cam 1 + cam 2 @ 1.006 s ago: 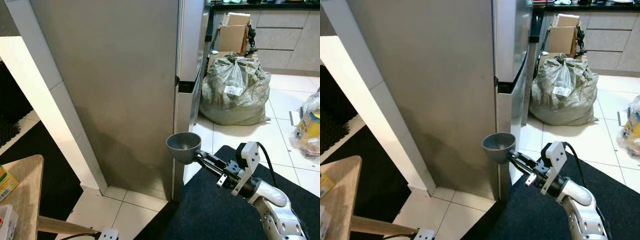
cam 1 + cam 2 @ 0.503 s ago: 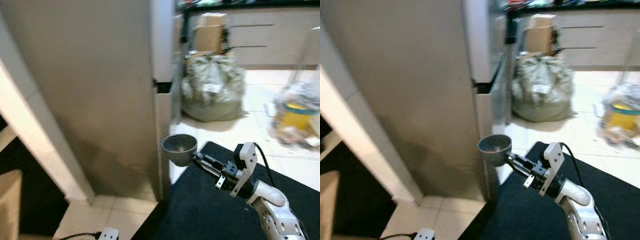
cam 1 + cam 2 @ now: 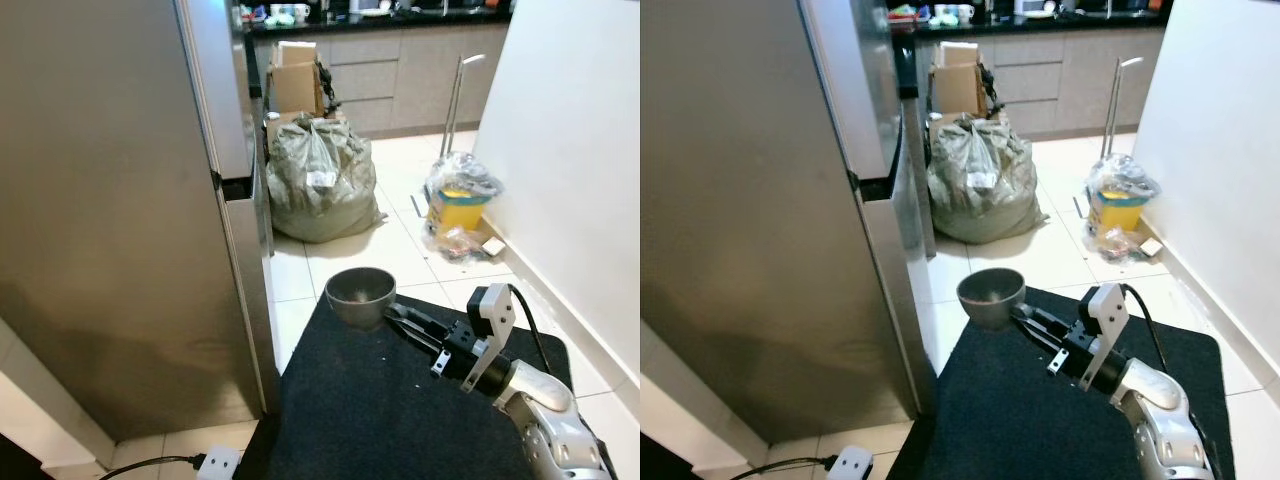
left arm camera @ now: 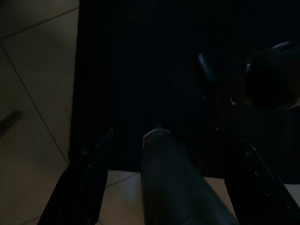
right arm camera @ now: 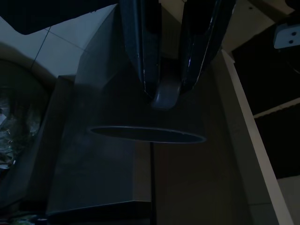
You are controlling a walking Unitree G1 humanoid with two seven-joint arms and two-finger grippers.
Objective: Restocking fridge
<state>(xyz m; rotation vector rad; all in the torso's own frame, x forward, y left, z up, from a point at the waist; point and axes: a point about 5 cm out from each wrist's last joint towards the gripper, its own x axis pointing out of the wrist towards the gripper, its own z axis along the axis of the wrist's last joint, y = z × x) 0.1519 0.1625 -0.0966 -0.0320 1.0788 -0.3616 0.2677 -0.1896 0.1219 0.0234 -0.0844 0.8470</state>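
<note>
My right gripper (image 3: 398, 318) is shut on the handle of a grey cup (image 3: 360, 295) and holds it upright above the dark floor mat (image 3: 400, 410). The cup hangs just right of the tall stainless steel fridge (image 3: 110, 200), whose doors are closed; the seam between upper and lower door (image 3: 225, 185) faces the kitchen. In the right wrist view both fingers (image 5: 140, 51) clamp the cup (image 5: 159, 119) with the fridge side behind it. The left gripper (image 4: 168, 187) hangs over the mat in the dark, fingers spread wide.
A stuffed green sack (image 3: 318, 180) and cardboard boxes (image 3: 298, 75) sit on the tiles beyond the fridge. A yellow bucket in a plastic bag (image 3: 458, 205) stands by the white wall (image 3: 580, 150) on the right. The camera mount on my left arm shows in front of the fridge's foot.
The camera has swung to the right, so the fridge has slid left and the wooden table has left the picture. The right gripper still holds the cup the same way.
</note>
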